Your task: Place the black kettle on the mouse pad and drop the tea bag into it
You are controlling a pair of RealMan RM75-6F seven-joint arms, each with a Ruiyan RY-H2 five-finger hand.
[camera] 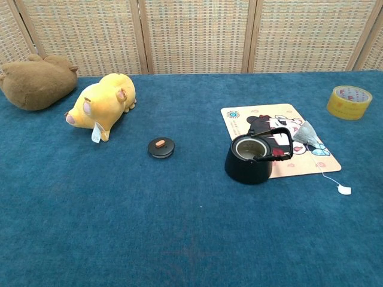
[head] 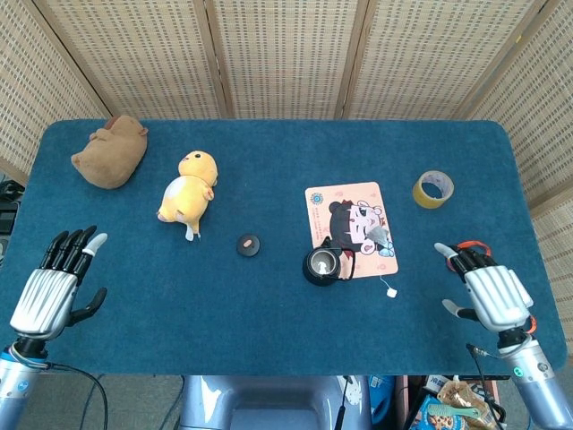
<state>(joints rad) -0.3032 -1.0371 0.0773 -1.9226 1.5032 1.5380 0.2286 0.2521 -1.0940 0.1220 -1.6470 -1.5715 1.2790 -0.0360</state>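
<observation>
The black kettle (head: 322,265) (camera: 252,158) stands lidless and upright at the near left corner of the cartoon mouse pad (head: 348,215) (camera: 275,119), overlapping its edge. The tea bag (head: 380,236) (camera: 306,134) lies on the pad's right side, its string running to a white tag (head: 391,292) (camera: 343,189) on the cloth. The kettle's lid (head: 248,245) (camera: 161,147) lies apart to the left. My left hand (head: 52,288) hovers at the near left table edge, fingers spread, empty. My right hand (head: 483,288) is at the near right, fingers apart, holding nothing. Neither hand shows in the chest view.
A yellow plush (head: 187,185) (camera: 102,103) and a brown plush (head: 109,151) (camera: 36,82) lie at the back left. A yellow tape roll (head: 433,189) (camera: 349,101) sits at the right. An orange lanyard (head: 474,249) lies just behind my right hand.
</observation>
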